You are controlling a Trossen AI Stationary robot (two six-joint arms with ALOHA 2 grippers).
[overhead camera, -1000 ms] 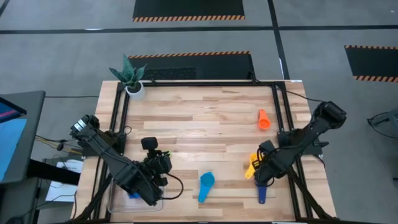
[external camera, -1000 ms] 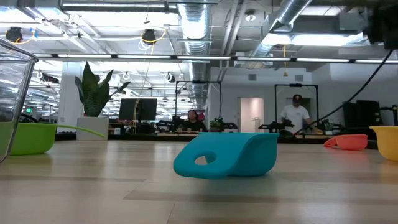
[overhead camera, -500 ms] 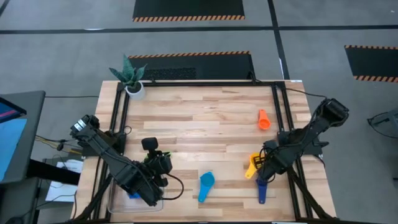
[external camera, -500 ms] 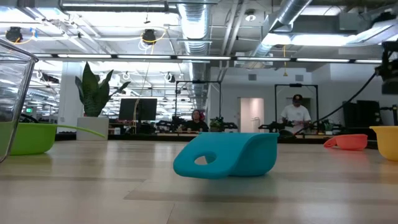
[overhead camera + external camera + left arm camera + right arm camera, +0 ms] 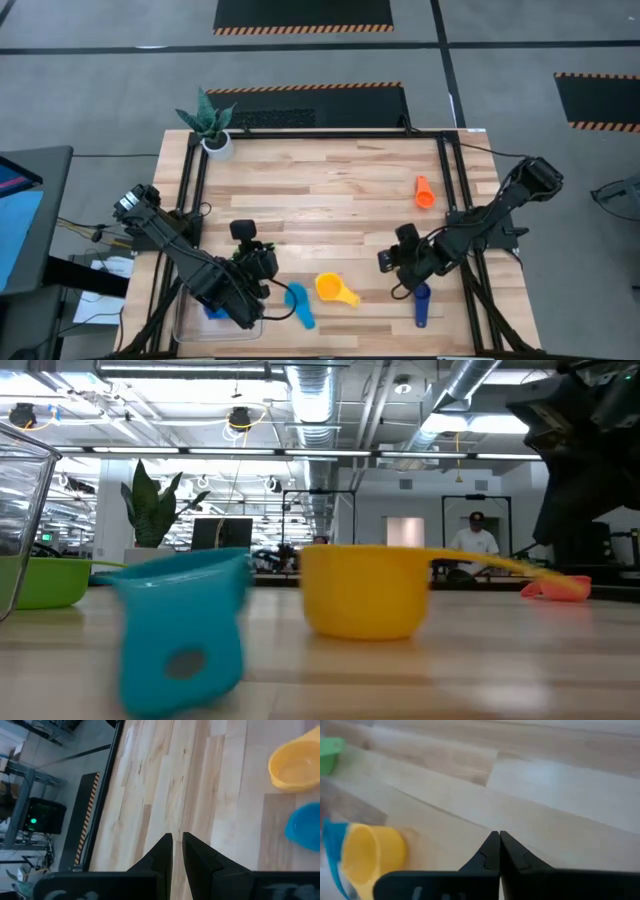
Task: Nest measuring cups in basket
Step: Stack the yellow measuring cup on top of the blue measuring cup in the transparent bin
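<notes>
Right gripper is being held low over bare wooden tabletop, fingers pressed together in the right wrist view, nothing gripped. Yellow plastic measuring cup is lying just ahead of its fingertips, apart from them, handle pointing back toward the gripper. Light blue plastic measuring cup is sitting just beyond the yellow one, close beside it; contact cannot be told. Dark blue plastic measuring cup is lying behind the right gripper, near the table's front edge. Red plastic measuring cup is lying well apart, toward the far right frame rail.

Left gripper is being held above the clear plastic rectangular basket at the front-left corner, fingers nearly closed with a narrow slit in the left wrist view, nothing held. A medium blue cup is seen inside the basket, partly hidden by the arm. Open wood is being left between both grippers and across the far half.
</notes>
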